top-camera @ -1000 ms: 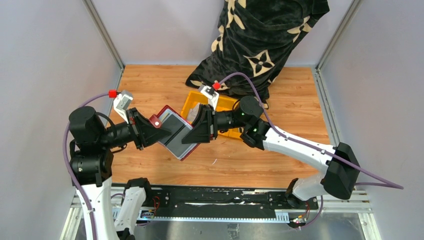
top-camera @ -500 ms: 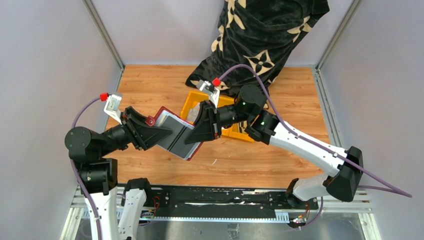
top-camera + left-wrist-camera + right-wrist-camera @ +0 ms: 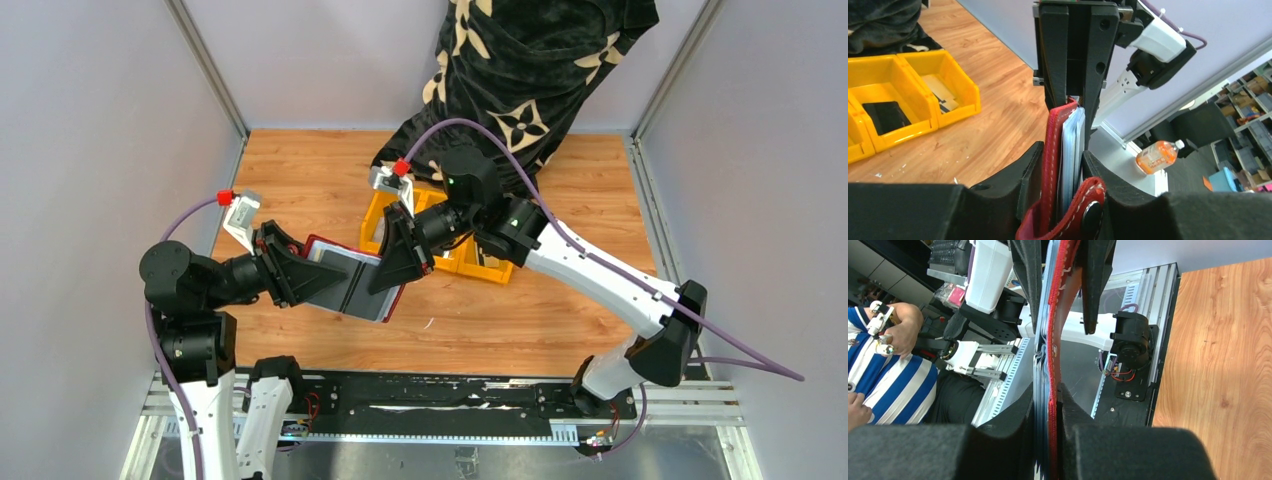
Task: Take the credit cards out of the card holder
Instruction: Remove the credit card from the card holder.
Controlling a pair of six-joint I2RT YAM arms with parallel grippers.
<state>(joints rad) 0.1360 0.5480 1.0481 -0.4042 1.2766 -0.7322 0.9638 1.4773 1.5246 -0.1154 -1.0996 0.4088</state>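
The left end effector (image 3: 335,277) has re-gripped and now pinches the card holder (image 3: 358,292) deeper, above the worktop (image 3: 300,170) at eight o'clock from the yellow bin (image 3: 472,264). The right end effector (image 3: 392,268) pinches its two-o'clock edge. The credit cards (image 3: 1071,150) remain inside, so extraction looks next.

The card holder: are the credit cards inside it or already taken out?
Inside. In the left wrist view the credit cards stand as pale edges between the red covers of the card holder.
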